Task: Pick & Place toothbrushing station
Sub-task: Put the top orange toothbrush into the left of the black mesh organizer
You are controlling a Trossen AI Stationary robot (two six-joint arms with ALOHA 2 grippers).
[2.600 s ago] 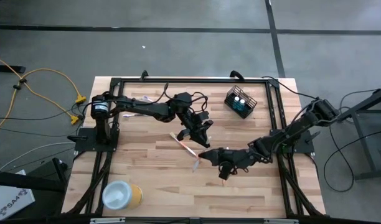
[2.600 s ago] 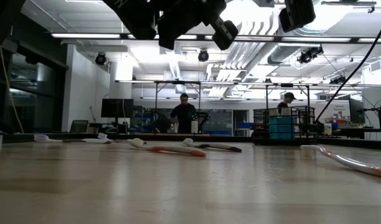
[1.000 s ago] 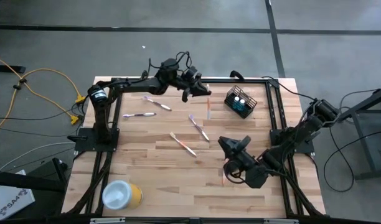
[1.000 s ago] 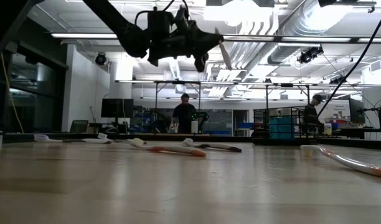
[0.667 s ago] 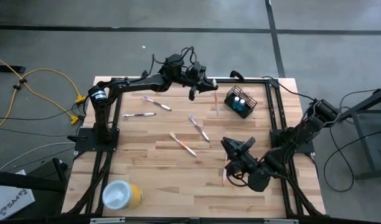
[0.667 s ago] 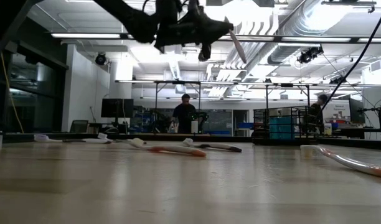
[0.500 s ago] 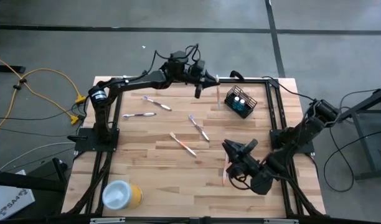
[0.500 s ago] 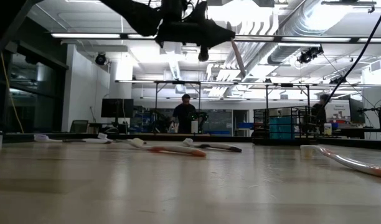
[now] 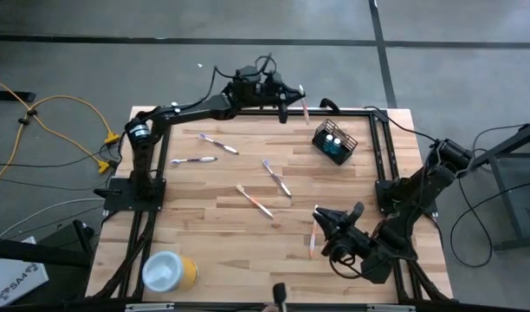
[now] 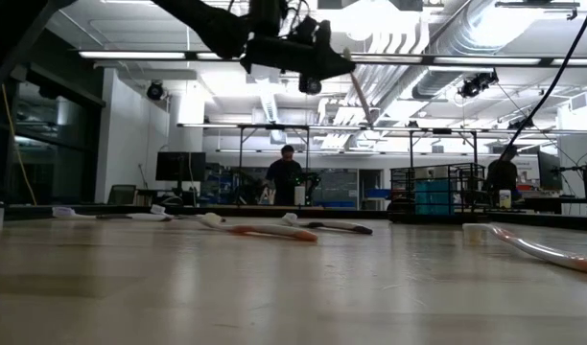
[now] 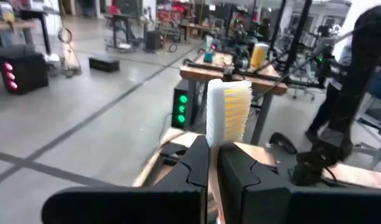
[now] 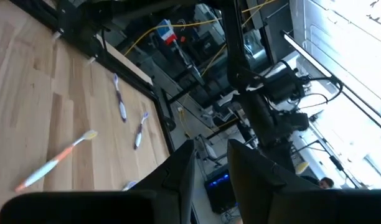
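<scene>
While left gripper [image 9: 293,92] clamps toothbrush [image 9: 305,105], go 4 o'clock over holder [image 9: 334,142], tip it vertical; right gripper [image 9: 337,218] empty, part-open.

Four toothbrushes [image 9: 276,178] lie mid-table, left of the holder [image 9: 334,141] at the far right.

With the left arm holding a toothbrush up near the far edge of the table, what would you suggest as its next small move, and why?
Probably carry it sideways to above the wire-mesh holder, then lower it. The left gripper is shut on a toothbrush, raised well off the table and not yet over the holder, which stands just to its right in the high view.
</scene>
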